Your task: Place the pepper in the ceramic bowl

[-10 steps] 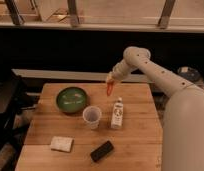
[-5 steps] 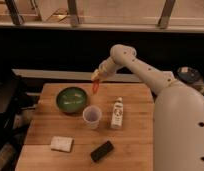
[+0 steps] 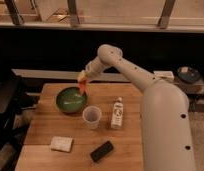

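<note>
The red-orange pepper (image 3: 82, 87) hangs from my gripper (image 3: 83, 78), which is opening at its top end. It is just above the far right rim of the dark green ceramic bowl (image 3: 71, 100), which sits at the back left of the wooden table (image 3: 45, 130). My white arm reaches in from the right across the table's back edge.
A translucent plastic cup (image 3: 91, 117) stands just right of the bowl in front. A white bottle (image 3: 116, 113) stands right of the cup. A pale sponge (image 3: 61, 144) and a black flat item (image 3: 102, 150) lie near the front edge.
My gripper has carried the pepper leftward from above the bottle and cup to over the bowl's rim. Nothing on the table has moved.
</note>
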`<state>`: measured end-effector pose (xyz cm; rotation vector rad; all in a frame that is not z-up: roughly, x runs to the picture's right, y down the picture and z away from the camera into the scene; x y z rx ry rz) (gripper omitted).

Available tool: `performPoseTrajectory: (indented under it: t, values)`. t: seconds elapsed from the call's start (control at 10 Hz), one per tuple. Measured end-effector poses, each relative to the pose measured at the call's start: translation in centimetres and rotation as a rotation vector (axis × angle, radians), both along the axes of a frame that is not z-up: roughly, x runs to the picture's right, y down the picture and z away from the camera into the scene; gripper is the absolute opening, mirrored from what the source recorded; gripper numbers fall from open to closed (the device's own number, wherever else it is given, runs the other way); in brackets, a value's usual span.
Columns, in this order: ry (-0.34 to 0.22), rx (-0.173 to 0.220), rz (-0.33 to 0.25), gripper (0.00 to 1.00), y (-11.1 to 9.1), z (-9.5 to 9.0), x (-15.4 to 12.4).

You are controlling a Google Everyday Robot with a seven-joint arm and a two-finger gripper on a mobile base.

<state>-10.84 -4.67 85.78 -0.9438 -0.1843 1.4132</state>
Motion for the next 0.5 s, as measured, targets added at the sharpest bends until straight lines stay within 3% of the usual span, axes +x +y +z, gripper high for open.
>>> performPoseTrajectory:
  t: [0.3,0.5]
  values:
    - [-0.120,-0.008,-0.036,0.56,1.6,-1.6,-4.2]
    - [-0.160,-0.015,-0.043,0.66,2.2,-1.5,-5.8]
